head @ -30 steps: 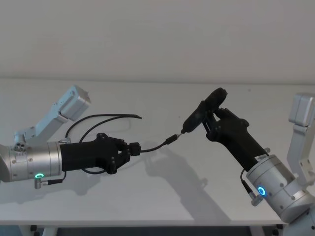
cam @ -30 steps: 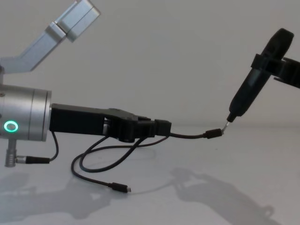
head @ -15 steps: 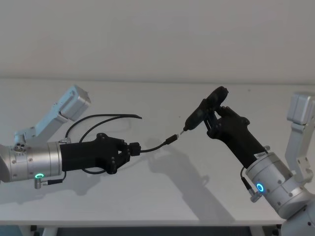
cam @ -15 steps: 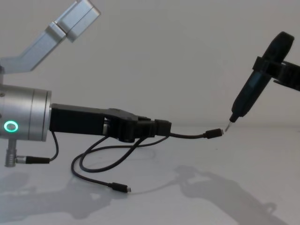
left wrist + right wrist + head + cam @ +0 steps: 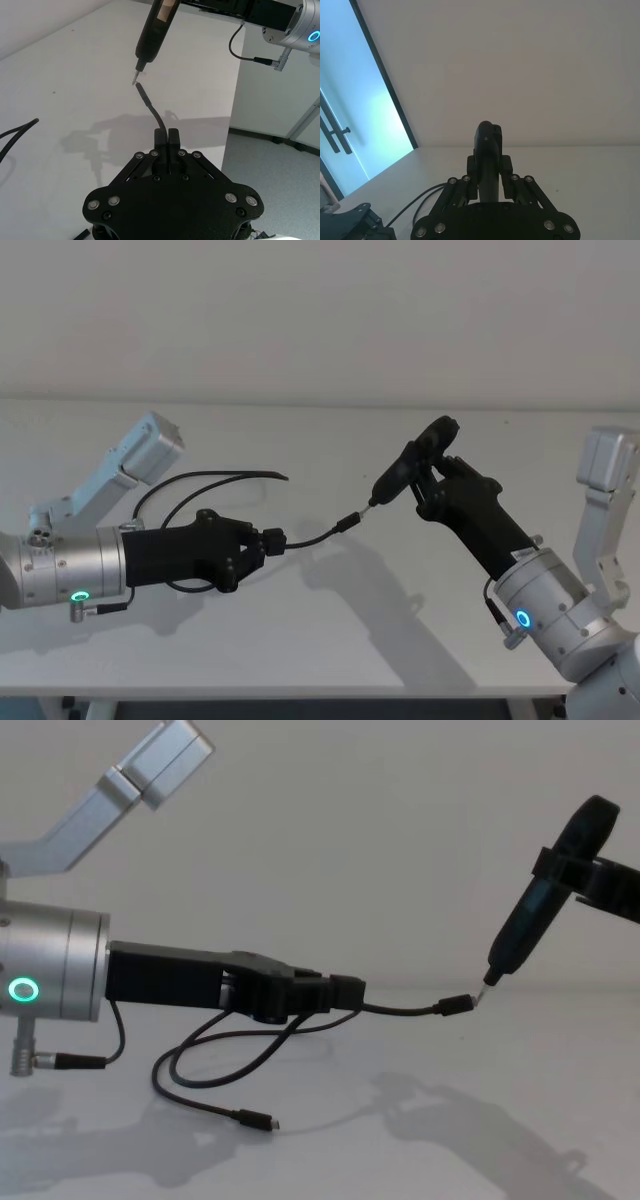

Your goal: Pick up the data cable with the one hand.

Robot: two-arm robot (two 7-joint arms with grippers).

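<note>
Left hand (image 5: 345, 992): clamping shut on the cable (image 5: 400, 1010), holding it above the bench (image 5: 330, 640).
Chest view: showing the low plug (image 5: 258, 1122) lying on the bench and the raised plug (image 5: 455, 1005) hanging in the air.
Left wrist view: showing the tool (image 5: 152, 30) tip sitting just beside the raised plug.
Right hand (image 5: 426, 474): gripping the tool, which is tilting down.
Room: white bench, pale wall (image 5: 320, 320). The right wrist view is showing a glass door (image 5: 350, 125).
Count: two hands, one cable, two plugs, one tool.

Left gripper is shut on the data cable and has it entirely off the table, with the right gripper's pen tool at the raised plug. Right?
Not entirely off. The chest view shows the left gripper shut on the data cable and the right gripper's pen tool at the raised plug, but the far plug lies on the table.
</note>
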